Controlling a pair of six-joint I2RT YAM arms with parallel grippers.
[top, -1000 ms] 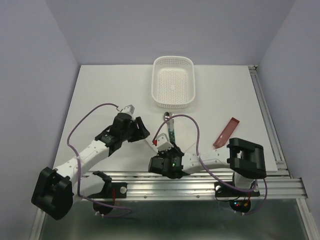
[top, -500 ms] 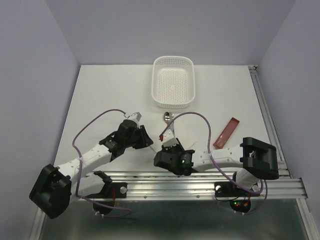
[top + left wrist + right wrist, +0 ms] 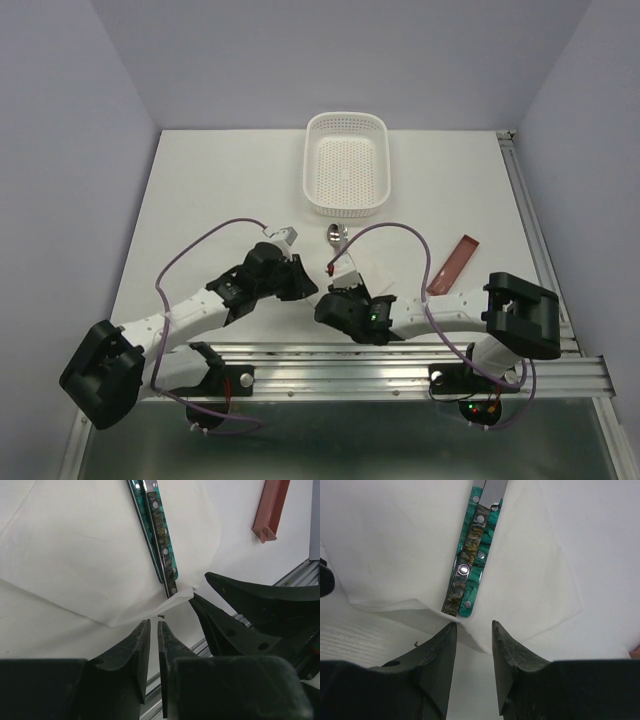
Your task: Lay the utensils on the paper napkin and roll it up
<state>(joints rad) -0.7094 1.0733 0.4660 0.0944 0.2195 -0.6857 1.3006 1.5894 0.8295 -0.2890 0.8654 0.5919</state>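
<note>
Since a second ago: left gripper (image 3: pixel 154 625) shifted right toward spoon (image 3: pixel 470 575), jaws narrowed from wide to thin slit. Cannot tell whether it nips napkin (image 3: pixel 75 555) edge at tips. Right gripper (image 3: pixel 471 627) jaws parted, straddling napkin's near edge. Spoon lies on napkin, long axis near-far, handle end toward grippers, bowl toward basket (image 3: pixel 345 209). Only top view shows bowl. Only wrist views show handle and napkin folds.

spoon (image 3: pixel 470 575) on napkin (image 3: pixel 395 540), basket (image 3: pixel 345 170) behind, bar (image 3: pixel 453 265) at R
</note>
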